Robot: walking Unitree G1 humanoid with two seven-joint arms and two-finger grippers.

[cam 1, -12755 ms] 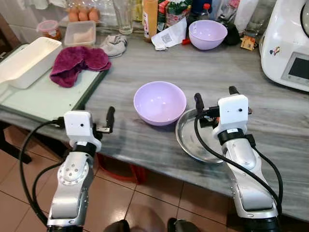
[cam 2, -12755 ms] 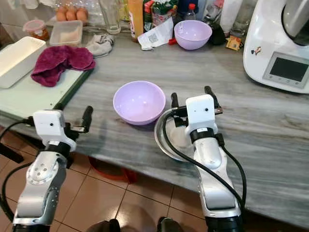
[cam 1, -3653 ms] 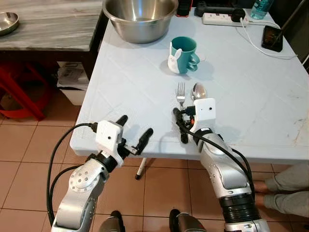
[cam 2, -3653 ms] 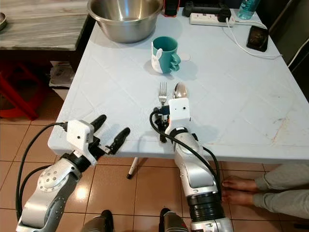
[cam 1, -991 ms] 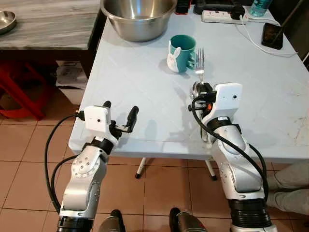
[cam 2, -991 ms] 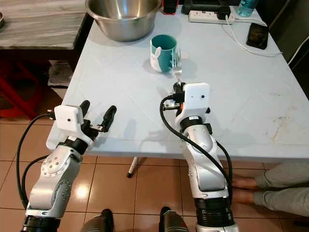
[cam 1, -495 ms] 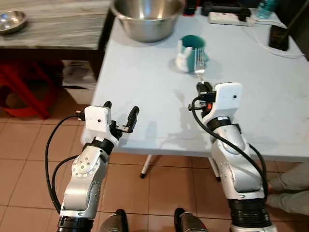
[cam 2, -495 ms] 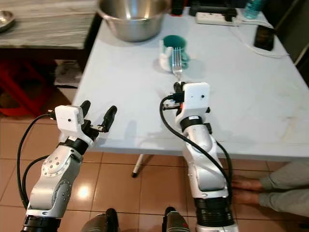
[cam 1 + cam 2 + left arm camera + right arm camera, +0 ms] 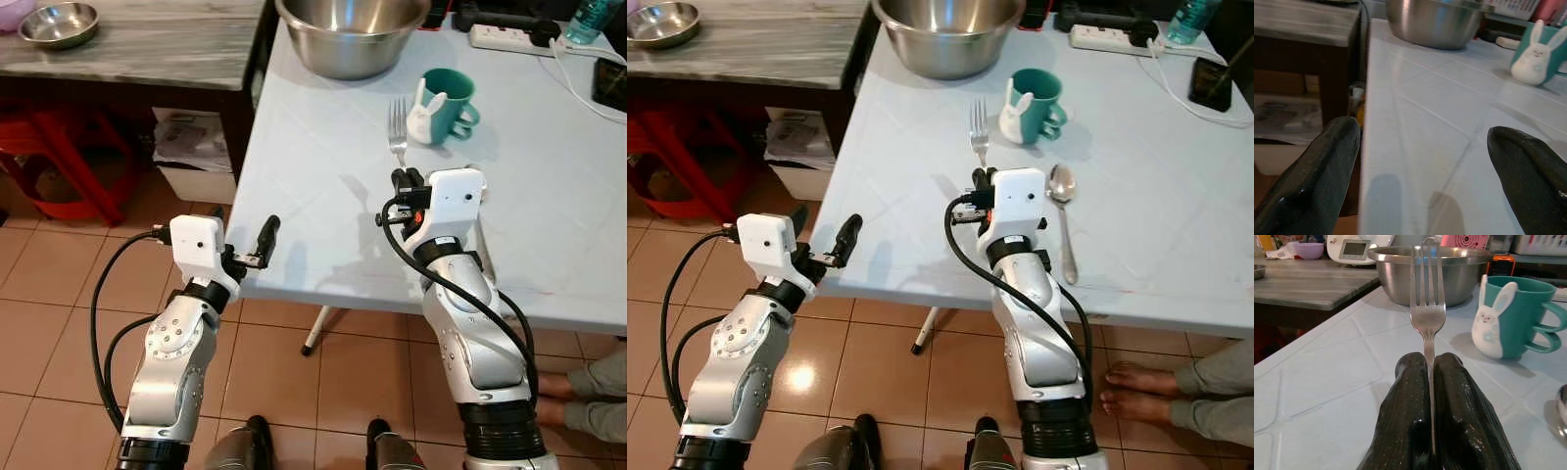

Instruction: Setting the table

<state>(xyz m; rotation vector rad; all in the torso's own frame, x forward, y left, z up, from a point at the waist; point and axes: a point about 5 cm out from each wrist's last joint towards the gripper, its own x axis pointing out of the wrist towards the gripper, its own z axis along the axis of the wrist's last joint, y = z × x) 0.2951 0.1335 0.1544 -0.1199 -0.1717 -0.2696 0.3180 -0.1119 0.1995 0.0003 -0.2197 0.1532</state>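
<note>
My right hand [image 9: 982,180] pinches the fork [image 9: 978,127] by its handle, both fingers [image 9: 1408,406] pressed tight against the thin stem, tines pointing away from me toward the far edge of the table [image 9: 911,186]. The fork is lifted off the surface, above the middle of the table, between the near edge and the teal mug [image 9: 1033,104].

To do this step well, I judge I should lower the fork flat, keeping it parallel to the spoon [image 9: 1063,211], which lies on the table just beside my wrist toward the right edge. I should leave a plate-sized gap between them, let the handle end touch down first, and part my fingers only once the whole length rests, so it doesn't tip or skid on the smooth tiles.

The fork is plain polished steel with four slim tines, a narrow neck, and a bright reflective face.

My left hand [image 9: 245,257] hovers spread wide at the table's near left corner, holding nothing. The steel mixing bowl [image 9: 947,32] sits at the far edge.
</note>
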